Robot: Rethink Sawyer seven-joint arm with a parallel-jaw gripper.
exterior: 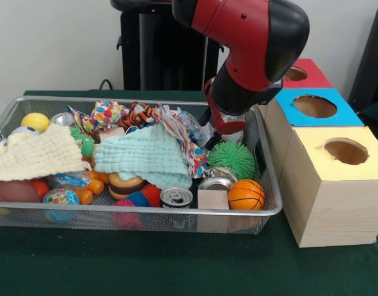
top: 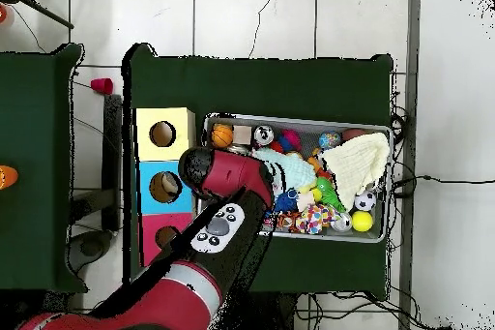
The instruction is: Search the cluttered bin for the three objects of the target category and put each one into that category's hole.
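Observation:
The wire-mesh bin (exterior: 145, 211) lies on the green table and is full of toys and cloths; it also shows in the overhead view (top: 290, 120). My gripper (exterior: 212, 137) is down inside the bin's right part, mostly hidden behind the red and black wrist. Right beside it lies a see-through, wrinkly plastic bottle (exterior: 198, 131), partly under a patterned cloth. Whether the gripper touches it is hidden. Another glinting plastic piece (exterior: 66, 179) shows under the yellow cloth at the left. The blue-topped box's hole (exterior: 314, 106) stands right of the bin, between the red and yellow boxes; it also shows from overhead (top: 164, 187).
A mint cloth (exterior: 142, 154) and a yellow cloth (exterior: 31, 154) cover much of the bin. Silver cans (exterior: 176, 197), a green spiky ball (exterior: 232, 158), a small basketball (exterior: 246, 194) and a wooden block (exterior: 213, 199) lie at the front right. The yellow-topped box (exterior: 344, 151) stands nearest.

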